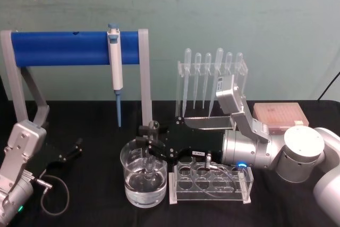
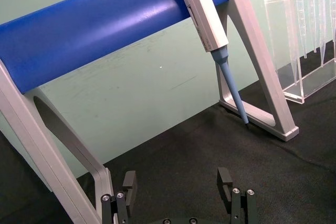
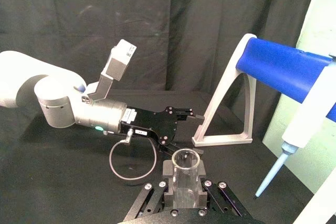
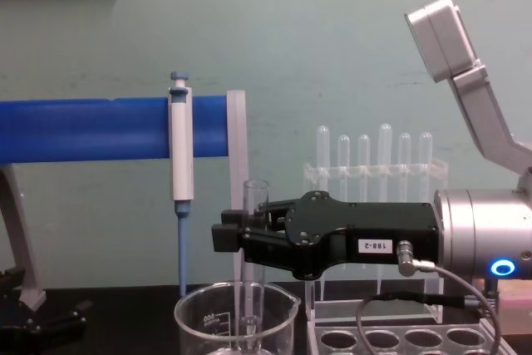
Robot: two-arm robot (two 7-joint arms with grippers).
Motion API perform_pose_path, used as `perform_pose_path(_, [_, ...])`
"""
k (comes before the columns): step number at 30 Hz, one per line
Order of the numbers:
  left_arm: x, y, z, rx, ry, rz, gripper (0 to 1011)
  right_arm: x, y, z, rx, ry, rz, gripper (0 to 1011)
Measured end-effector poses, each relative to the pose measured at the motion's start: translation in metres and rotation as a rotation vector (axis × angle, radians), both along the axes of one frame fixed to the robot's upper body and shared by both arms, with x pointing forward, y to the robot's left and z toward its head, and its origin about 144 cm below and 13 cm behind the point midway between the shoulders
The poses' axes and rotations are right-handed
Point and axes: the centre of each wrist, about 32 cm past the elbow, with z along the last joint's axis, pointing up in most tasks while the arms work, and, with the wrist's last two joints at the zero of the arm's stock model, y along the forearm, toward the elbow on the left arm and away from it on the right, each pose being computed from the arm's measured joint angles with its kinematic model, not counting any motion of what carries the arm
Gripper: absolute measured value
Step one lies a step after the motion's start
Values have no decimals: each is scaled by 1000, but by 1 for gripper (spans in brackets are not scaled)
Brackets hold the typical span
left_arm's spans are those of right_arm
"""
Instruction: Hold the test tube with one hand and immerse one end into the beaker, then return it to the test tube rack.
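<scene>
While the black blocky right gripper [image 4: 248, 235] clamps the clear glass test tube [image 4: 255, 195] upright, its rounded bottom hangs inside the wide graduated glass beaker [image 4: 196, 322]; left gripper [image 2: 177, 178] parked leftward, jaws apart.

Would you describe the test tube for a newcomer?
By the blue bar stand's right leg sits a wide clear glass beaker. The glass test tube stands upright in it, held by the black right gripper. Unlike the bulb-topped pipettes, it is open-topped.

glossy clear glass (test tube [image 4: 256, 193], beaker [image 1: 130, 176]) — matt black cloth [image 1: 95, 195]
</scene>
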Motion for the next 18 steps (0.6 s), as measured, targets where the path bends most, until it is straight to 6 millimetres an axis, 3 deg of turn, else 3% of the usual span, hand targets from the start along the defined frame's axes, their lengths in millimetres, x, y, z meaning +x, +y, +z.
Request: perform_pose_path(18, [0, 0, 0, 0, 0, 0, 1000, 0, 0, 0, 0, 0, 0, 224])
